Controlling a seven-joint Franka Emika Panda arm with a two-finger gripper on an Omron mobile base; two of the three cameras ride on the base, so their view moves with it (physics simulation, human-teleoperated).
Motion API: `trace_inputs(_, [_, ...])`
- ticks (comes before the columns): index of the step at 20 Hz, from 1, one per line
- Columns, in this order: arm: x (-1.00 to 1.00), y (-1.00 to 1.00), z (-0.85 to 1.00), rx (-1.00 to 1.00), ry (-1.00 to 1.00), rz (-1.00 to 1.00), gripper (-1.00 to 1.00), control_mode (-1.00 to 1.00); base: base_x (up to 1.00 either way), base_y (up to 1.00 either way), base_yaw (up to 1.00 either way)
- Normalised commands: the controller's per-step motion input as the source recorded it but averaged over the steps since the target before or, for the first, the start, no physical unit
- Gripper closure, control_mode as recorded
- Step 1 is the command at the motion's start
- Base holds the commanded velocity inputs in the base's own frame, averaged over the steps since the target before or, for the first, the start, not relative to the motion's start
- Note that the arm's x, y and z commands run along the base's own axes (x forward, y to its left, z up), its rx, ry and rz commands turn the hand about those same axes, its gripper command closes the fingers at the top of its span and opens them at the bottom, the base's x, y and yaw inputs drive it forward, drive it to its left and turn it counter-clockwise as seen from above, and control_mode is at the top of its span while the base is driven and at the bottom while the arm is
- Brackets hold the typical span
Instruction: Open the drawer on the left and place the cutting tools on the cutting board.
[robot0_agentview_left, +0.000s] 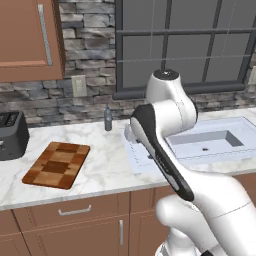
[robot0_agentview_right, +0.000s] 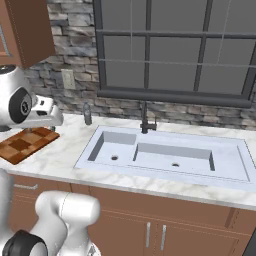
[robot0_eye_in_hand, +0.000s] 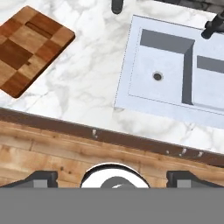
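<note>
Drawer-opening step not yet begun — gripper (robot0_eye_in_hand: 112, 177) fully spread and empty above the counter edge right of the cutting board (robot0_eye_in_hand: 30, 48); descent toward the closed drawer (robot0_agentview_left: 75, 210) below the cutting board called for next.

The white arm (robot0_agentview_left: 172, 145) rises from the near right of the left base view, bends at a rounded elbow high up, and folds back down on itself, a dark band running along its forearm. In the right base view its upper joint (robot0_agentview_right: 20, 105) sits at the far left, with the hand reaching out to the right from it. In the hand view the gripper (robot0_eye_in_hand: 112, 177) points straight down, its two dark fingers (robot0_eye_in_hand: 41, 178) standing wide apart at the near edge, nothing between them.
</note>
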Motion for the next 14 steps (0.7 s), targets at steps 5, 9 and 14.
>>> trace_inputs(5, [-0.59, 0.43, -0.31, -0.19, 0.0, 0.12, -1.0, -1.0, 0.0, 0.0, 0.0])
trace_inputs(9, [-0.51, 0.41, -0.41, -0.23, 0.0, 0.12, -1.0, -1.0, 0.0, 0.0, 0.0])
trace_inputs(14, [-0.42, 0.29, -0.4, -0.22, 0.0, 0.12, -1.0, -1.0, 0.0, 0.0, 0.0])
